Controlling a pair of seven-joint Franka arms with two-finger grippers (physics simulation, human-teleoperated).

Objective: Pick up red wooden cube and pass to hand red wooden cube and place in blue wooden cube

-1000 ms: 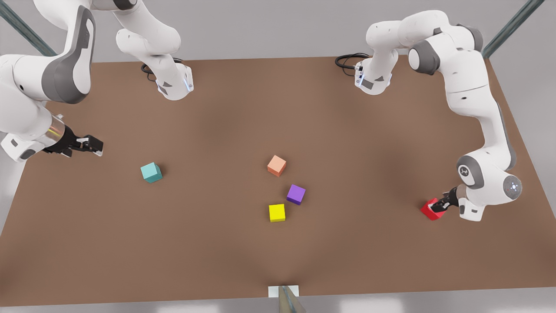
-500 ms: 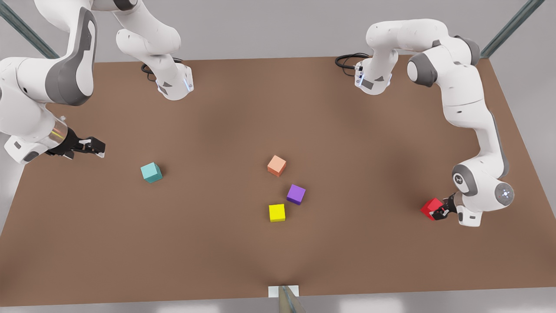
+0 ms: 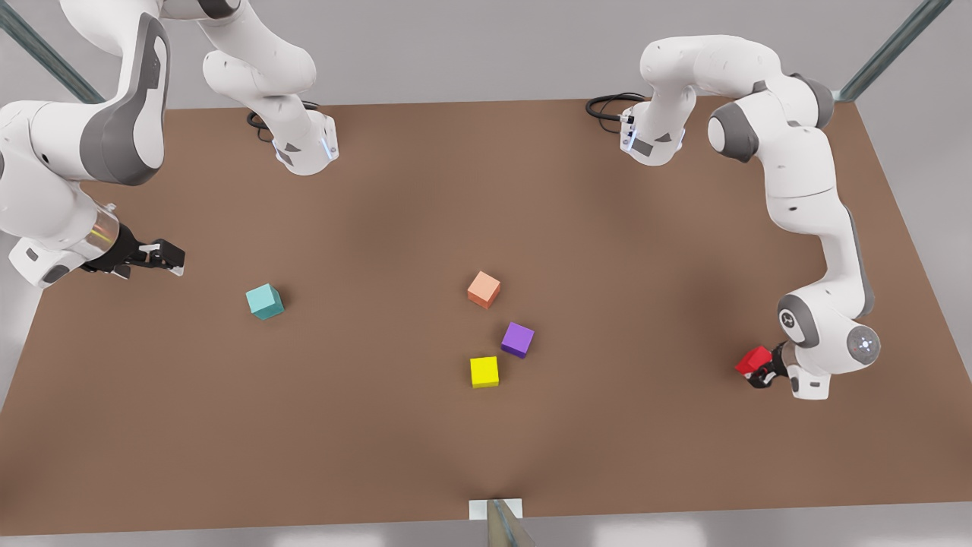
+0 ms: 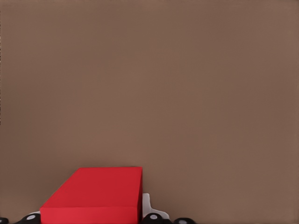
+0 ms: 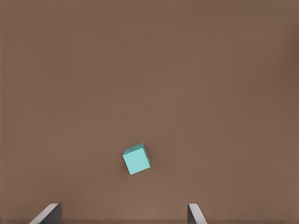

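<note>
The red wooden cube (image 3: 752, 358) is at the front view's right, with my left gripper (image 3: 760, 367) shut on it. In the left wrist view the red wooden cube (image 4: 98, 193) sits between the fingers (image 4: 148, 208) over bare table. The hand, my right gripper (image 3: 168, 257), hovers open at the front view's left edge of the table. Its fingertips (image 5: 48, 213) stand wide apart. The blue wooden cube (image 3: 264, 301), teal in colour, rests on the table a short way from that gripper; the blue wooden cube (image 5: 136, 158) lies ahead of the open fingers.
A pale orange cube (image 3: 484, 289), a purple cube (image 3: 517, 339) and a yellow cube (image 3: 484, 371) cluster at the middle of the brown table (image 3: 623, 251). Both arm bases (image 3: 305, 149) stand at the far edge.
The left arm has drawn in and the red cube has shifted slightly up and toward the front view's left. The right gripper has crept a little toward the table.
</note>
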